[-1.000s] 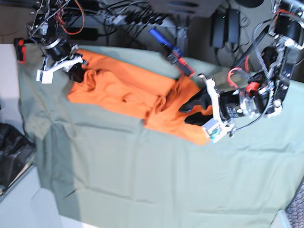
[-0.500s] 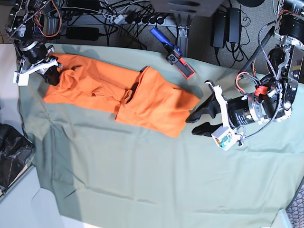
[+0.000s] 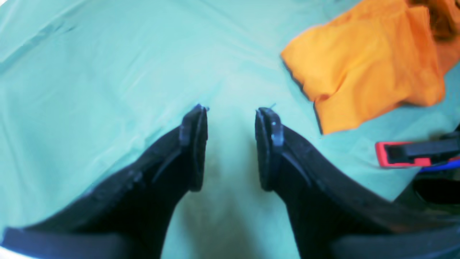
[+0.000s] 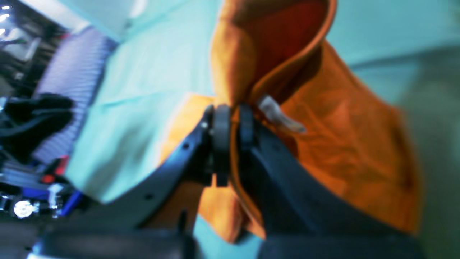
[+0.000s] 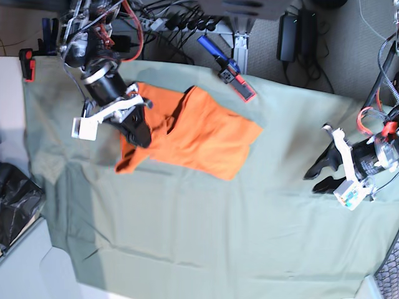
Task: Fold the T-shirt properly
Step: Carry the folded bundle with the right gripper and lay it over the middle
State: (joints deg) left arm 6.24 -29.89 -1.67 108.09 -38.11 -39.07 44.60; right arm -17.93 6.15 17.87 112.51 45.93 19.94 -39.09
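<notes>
Right gripper (image 4: 230,122): jaws clamped on a fold of the T-shirt (image 5: 199,134) near its white tag (image 4: 278,115) — by my reading the neck end, pinched there so that end can be carried over the rest of the garment.
Left gripper (image 3: 230,144): jaws apart with nothing between them, hovering over bare cloth well away from the shirt; it looks parked clear so the other arm can work.
T-shirt: bright orange, lying on the upper middle of the sage-green cloth (image 5: 206,230). The end by the right gripper is lifted and bunched, the other end lies flat with a squared corner.
Stage: a judgement only — 1 fold appears under way, and the shirt is not yet a neat packet.
Risk: the pinch takes only a thin bit of soft cotton, so it could slip or drag the flat part out of line.
Surface: the green cloth covers the table and shows shallow wrinkles.
Clamp (image 5: 234,78): red and blue, holding the far edge of the cloth.
Room: cables and power bricks (image 5: 296,28) crowd the floor beyond the table — a dark bag (image 5: 15,199) sits beside it.
</notes>
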